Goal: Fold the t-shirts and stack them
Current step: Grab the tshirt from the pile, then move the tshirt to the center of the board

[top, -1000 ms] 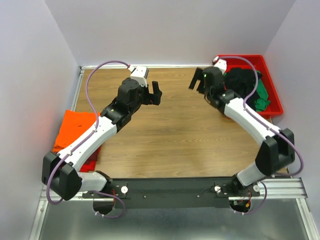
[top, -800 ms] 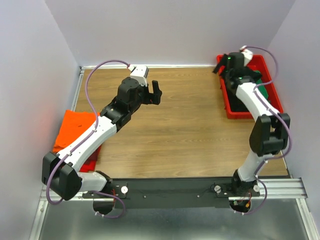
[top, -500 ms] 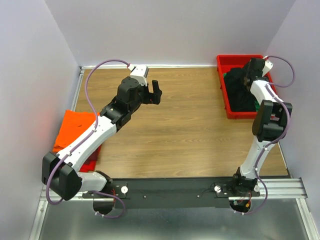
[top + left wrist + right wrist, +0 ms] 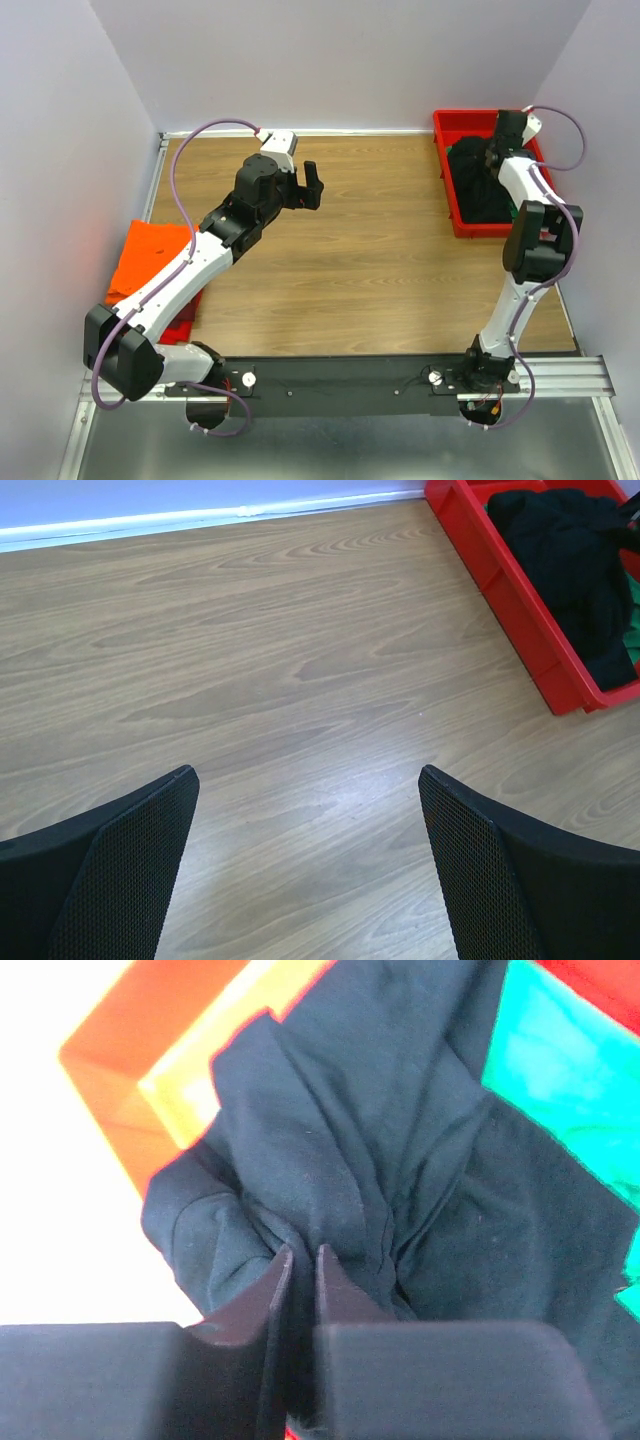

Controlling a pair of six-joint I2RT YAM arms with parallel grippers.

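Observation:
The large black t-shirt (image 4: pixel 478 188) lies crumpled in the red tray (image 4: pixel 458 222) at the back right. My right gripper (image 4: pixel 492 152) reaches down into the tray. In the right wrist view its fingertips (image 4: pixel 298 1250) are shut on a raised fold of the black t-shirt (image 4: pixel 340 1130). A green t-shirt (image 4: pixel 560 1070) lies under and beside the black one. The orange t-shirt (image 4: pixel 148 255) is spread at the table's left edge. My left gripper (image 4: pixel 313 185) hovers open over bare wood at the back middle, its fingers (image 4: pixel 150 830) wide apart with nothing between them.
The tray's red wall (image 4: pixel 500 580) shows at the upper right of the left wrist view, the black t-shirt (image 4: pixel 570 550) heaped inside it. Pale walls close the table at the back and both sides. Some darker red cloth (image 4: pixel 181 326) peeks from under the orange t-shirt.
My right arm swung from the back middle of the table over to the red tray, dipped in, and its jaws closed on the black t-shirt. The left arm stayed still.

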